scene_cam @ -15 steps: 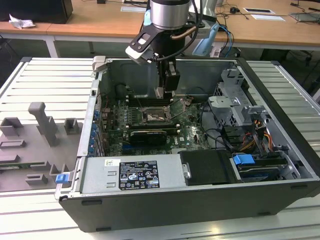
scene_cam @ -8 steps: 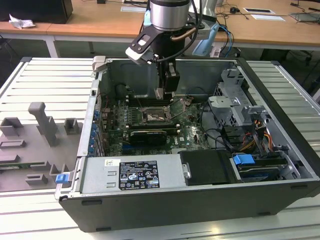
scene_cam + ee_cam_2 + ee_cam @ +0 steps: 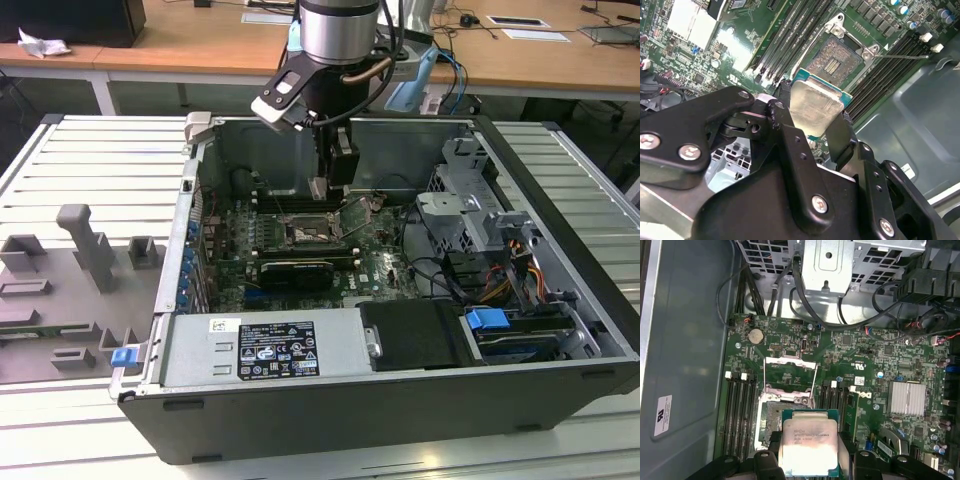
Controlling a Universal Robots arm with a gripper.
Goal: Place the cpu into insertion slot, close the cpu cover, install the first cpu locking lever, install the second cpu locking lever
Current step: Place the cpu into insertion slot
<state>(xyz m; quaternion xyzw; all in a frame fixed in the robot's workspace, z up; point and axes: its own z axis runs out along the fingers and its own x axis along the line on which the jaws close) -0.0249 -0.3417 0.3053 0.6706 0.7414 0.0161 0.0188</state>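
Wooden desks [image 3: 200,40] behind, white slatted worktable [image 3: 90,165], scattered papers [image 3: 530,34]

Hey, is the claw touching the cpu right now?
Touching. In the second wrist view the claw grips the cpu, with one finger pressed against each of two opposite edges.

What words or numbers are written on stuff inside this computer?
None can be read for sure.
Small square silver-grey cpu: faint print lines, too small.
White label on the grey metal box: too small.
White sticker on the grey case wall: blurred.
Green circuit board: tiny white marks, unreadable.
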